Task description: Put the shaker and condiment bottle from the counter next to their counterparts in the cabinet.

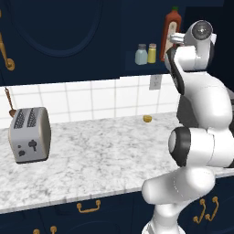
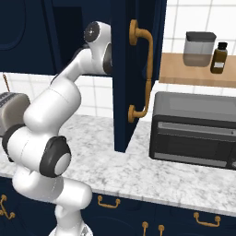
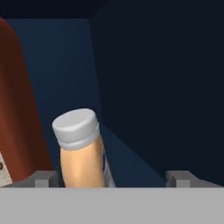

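Peach condiment bottle (image 3: 81, 151) standing between widely spread jaws, gripping nothing, inside navy cabinet (image 3: 153, 87), red-brown sauce bottle (image 3: 17, 118) just beside, blue-grey shaker (image 1: 141, 54) next to yellow shaker (image 1: 152, 53) on the shelf.

My arm (image 1: 196, 132) reaches up into the navy cabinet (image 1: 137, 27), its wrist just beside the tall red-brown sauce bottle (image 1: 172, 32). Left of that bottle, the pale blue-grey shaker (image 1: 141, 54) stands next to the yellow shaker (image 1: 152, 53). A toaster (image 1: 30, 134) sits on the marble counter (image 1: 100, 155).
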You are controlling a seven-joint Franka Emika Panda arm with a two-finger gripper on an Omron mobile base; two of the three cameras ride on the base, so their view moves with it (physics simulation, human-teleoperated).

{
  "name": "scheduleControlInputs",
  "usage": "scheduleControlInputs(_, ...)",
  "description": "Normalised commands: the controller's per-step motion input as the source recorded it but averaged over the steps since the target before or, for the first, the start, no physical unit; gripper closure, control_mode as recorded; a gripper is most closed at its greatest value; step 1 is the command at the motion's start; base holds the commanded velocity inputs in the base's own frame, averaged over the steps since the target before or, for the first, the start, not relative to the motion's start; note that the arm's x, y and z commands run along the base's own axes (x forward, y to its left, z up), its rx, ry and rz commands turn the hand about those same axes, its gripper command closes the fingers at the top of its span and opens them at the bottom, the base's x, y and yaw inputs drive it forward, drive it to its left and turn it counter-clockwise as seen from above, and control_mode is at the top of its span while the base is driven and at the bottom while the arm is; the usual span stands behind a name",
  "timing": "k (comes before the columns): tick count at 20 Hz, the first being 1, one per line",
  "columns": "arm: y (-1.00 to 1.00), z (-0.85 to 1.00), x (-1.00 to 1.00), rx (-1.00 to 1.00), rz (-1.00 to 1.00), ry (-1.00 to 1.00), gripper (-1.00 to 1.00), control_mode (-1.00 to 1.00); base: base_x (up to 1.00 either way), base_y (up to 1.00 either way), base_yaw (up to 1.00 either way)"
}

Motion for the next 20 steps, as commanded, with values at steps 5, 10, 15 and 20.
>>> scheduleControlInputs(5, 0.2, 0.05, -0.42, 0.0, 0.05, -0.01, -1.0, -1.0, 0.0, 0.0, 0.0)
scheduleControlInputs(10, 0.27, 0.05, -0.42, 0.0, 0.06, -0.02, -1.0, -1.0, 0.0, 0.0, 0.0)
scheduleControlInputs(15, 0.25, 0.06, -0.57, 0.0, 0.06, -0.06, -1.0, -1.0, 0.0, 0.0, 0.0)
scheduleControlInputs(20, 0.27, 0.01, -0.78, 0.0, 0.04, -0.07, -1.0, -1.0, 0.0, 0.0, 0.0)
